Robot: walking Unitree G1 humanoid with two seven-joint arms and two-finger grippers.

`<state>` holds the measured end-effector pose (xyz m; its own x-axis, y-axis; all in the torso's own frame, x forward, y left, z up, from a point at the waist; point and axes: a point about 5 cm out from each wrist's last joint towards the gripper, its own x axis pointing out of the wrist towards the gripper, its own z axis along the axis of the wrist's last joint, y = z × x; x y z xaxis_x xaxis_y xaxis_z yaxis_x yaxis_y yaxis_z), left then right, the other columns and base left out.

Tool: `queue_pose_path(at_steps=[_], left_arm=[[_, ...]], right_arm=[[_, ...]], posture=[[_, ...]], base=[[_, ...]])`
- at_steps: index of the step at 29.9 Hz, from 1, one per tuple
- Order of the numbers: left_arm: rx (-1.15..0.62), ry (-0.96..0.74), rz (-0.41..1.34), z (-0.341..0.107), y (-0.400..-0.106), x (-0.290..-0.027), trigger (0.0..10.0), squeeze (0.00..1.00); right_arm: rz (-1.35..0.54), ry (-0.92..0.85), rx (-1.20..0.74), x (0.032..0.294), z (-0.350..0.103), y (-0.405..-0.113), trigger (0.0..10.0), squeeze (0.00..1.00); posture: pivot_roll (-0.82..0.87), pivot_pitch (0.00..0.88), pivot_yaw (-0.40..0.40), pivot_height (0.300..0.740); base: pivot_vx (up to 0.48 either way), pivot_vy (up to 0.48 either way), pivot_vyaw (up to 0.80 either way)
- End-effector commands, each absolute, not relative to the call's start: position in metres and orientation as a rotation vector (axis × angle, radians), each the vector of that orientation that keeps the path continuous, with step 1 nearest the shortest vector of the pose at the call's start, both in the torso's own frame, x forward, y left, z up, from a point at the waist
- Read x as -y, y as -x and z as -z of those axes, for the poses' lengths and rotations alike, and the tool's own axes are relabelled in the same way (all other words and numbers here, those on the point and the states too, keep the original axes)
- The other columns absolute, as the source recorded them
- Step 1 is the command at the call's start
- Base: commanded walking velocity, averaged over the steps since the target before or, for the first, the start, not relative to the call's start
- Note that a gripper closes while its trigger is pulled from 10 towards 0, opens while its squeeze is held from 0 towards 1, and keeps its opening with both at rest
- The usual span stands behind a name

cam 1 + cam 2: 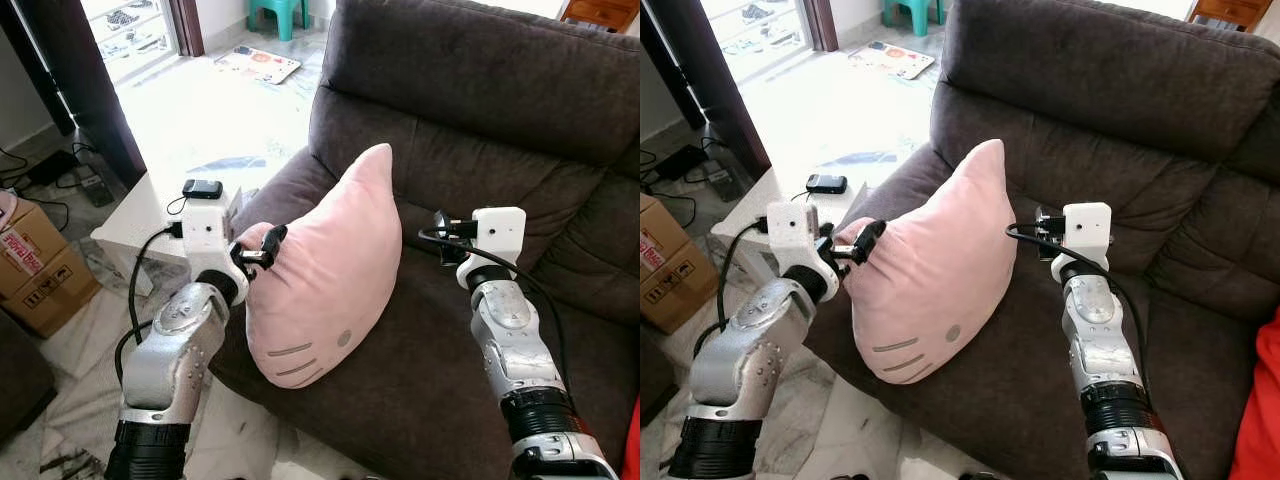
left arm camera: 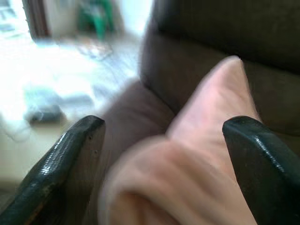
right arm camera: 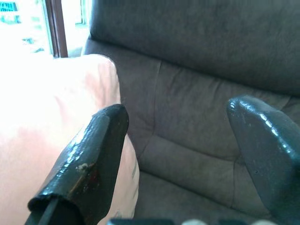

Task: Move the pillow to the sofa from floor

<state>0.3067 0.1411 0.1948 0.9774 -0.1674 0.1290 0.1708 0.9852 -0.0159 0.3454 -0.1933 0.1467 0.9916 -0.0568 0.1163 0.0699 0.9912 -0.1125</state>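
- The pink pillow (image 1: 325,275) stands on its edge on the seat of the dark brown sofa (image 1: 500,90), in the centre of the frame. Its pointed top corner leans toward the backrest, and its lower end with grey stitched marks rests near the front edge of the seat.
- The left gripper (image 1: 258,248) is at the left side of the pillow, at middle height of the frame. In the left wrist view its two black fingers (image 2: 61,164) are spread wide, with a bulging corner of the pillow between them. This view is blurred, so I cannot tell if the fingers press the fabric.
- The right gripper (image 3: 178,154) is at the right side of the pillow, centre right in the frame. Its jaws are wide open. In the right wrist view one finger (image 3: 89,159) lies just beside the pillow surface, and the other finger is in front of the sofa cushion and holds nothing.
- A low white table (image 1: 130,225) stands at the left of the sofa, with a small black device (image 1: 202,188) on it.
- A cardboard box (image 1: 35,265) is on the floor at the left edge of the frame.
- A green stool (image 1: 278,15) stands at the top of the frame, and a flat printed sheet (image 1: 258,64) lies on the light floor below it.
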Motion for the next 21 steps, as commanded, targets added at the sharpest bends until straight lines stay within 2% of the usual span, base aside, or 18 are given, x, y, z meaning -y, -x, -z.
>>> queue_pose_path(at_steps=[1, 10, 13, 21], left_arm=[[0.176, -0.076, 0.116, -0.196, -0.303, -0.145, 10.0, 0.0], [0.264, -0.127, 0.061, -0.191, -0.297, -0.152, 10.0, 0.0], [0.331, -0.283, 0.028, -0.188, -0.293, -0.151, 10.0, 0.0], [0.375, -0.334, -0.052, -0.189, -0.294, -0.156, 10.0, 0.0]], right_arm=[[0.058, 0.09, 0.167, 0.193, -0.152, -0.339, 10.0, 0.0], [0.056, 0.035, 0.243, 0.19, -0.152, -0.322, 10.0, 0.0], [0.055, -0.001, 0.296, 0.189, -0.155, -0.313, 10.0, 0.0], [0.072, -0.044, 0.316, 0.192, -0.151, -0.301, 10.0, 0.0]], posture=[[-0.02, 0.102, -0.061, 0.74], [-0.01, 0.093, -0.057, 0.74], [-0.01, 0.089, -0.056, 0.74], [-0.01, 0.071, -0.053, 0.74]], base=[[0.0, 0.0, 0.0], [0.0, 0.0, 0.0], [0.0, 0.0, 0.0], [0.0, 0.0, 0.0]])
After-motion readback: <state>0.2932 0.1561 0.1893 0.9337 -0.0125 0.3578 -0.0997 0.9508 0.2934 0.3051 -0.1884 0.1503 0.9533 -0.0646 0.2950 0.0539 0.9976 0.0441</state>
